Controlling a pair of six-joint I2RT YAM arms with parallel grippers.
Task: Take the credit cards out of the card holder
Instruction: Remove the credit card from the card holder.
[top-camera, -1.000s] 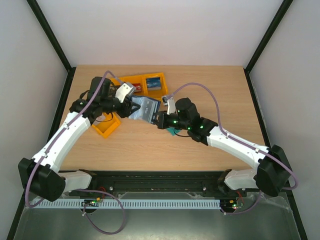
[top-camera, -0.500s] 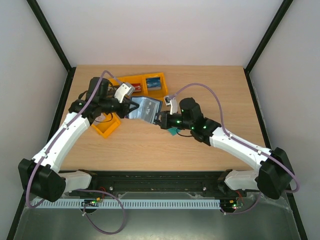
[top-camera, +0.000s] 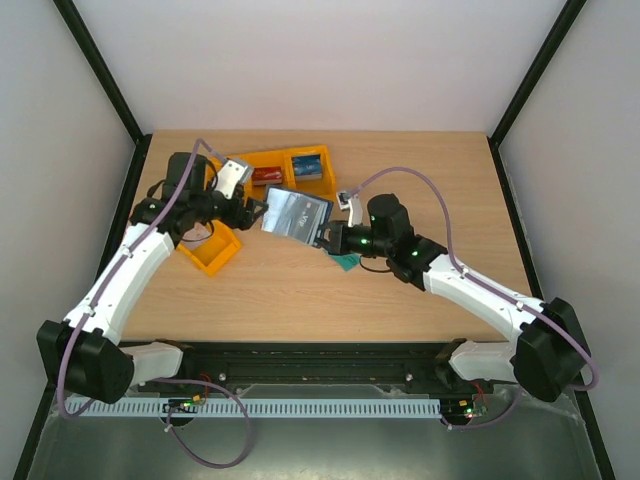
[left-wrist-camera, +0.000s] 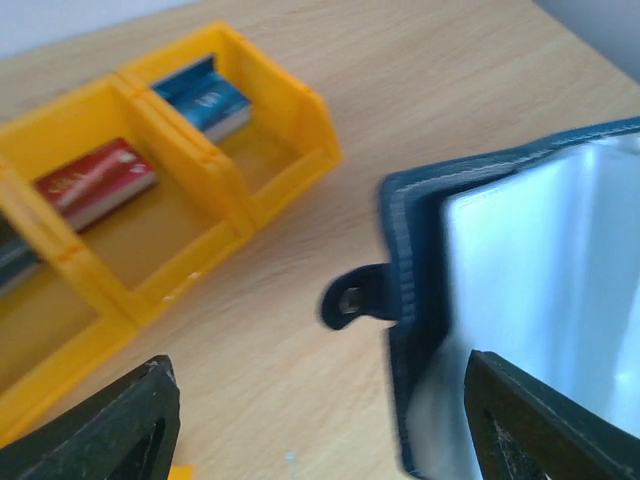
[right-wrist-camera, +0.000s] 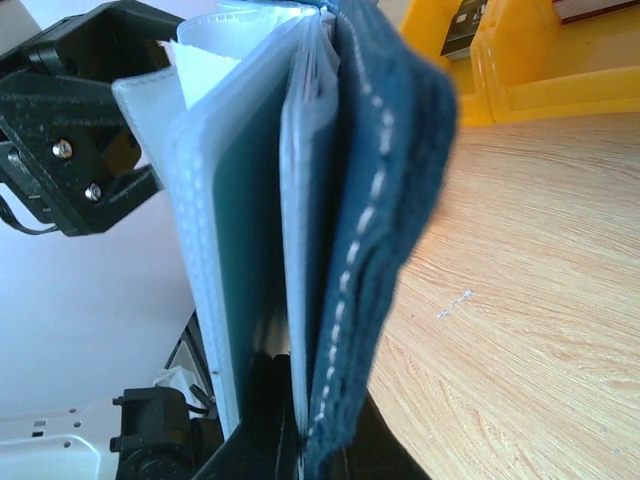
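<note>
- This is a robot test cell in a lab: plain white panels (top-camera: 330, 60) stand beyond and to either side of both end effectors, joined by black frame posts (top-camera: 100, 75).
- A pale wooden tabletop (top-camera: 420, 170) lies under the left end effector (top-camera: 252, 208) and the right end effector (top-camera: 325, 238).
- Two white arms (top-camera: 130, 270) are bolted side by side at its near edge.
- Back from the end effectors, past the arm bases, run a black rail (top-camera: 320, 355), a white slotted cable duct (top-camera: 320, 408) and a grey metal sheet (top-camera: 330, 450). Purple cables (top-camera: 437, 207) loop loosely.
- Orange sorting bins (left-wrist-camera: 250, 130) sit just ahead of the left end effector.
</note>
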